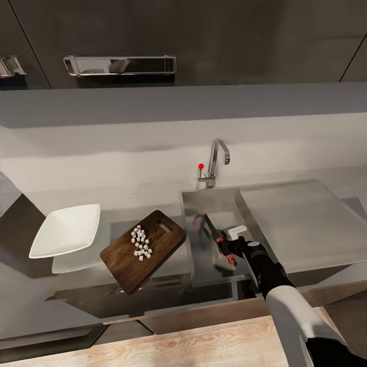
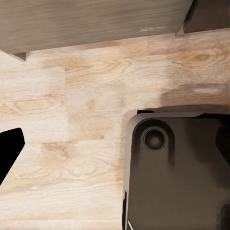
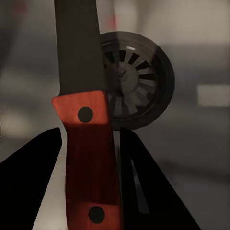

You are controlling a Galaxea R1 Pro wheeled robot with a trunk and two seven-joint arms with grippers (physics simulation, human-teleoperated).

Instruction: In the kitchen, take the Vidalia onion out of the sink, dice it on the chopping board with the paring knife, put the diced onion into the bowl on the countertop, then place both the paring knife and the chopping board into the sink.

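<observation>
Right claw (image 3: 88, 191) clamps the paring knife (image 3: 86, 139) over the sink (image 1: 204, 201); left claw's state can't be told.

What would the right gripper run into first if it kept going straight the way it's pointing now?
Probably the sink floor near the round drain, which lies dead ahead past the paring knife held by the right gripper; the depth is hard to judge.

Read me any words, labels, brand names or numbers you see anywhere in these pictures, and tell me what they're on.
No readable text anywhere.
Knife: red handle with two dark rivets, no marking; held between the right gripper's fingers over the sink.
Board, bowl, tap: no lettering.
Dark robot part in the left wrist view: unmarked.
</observation>
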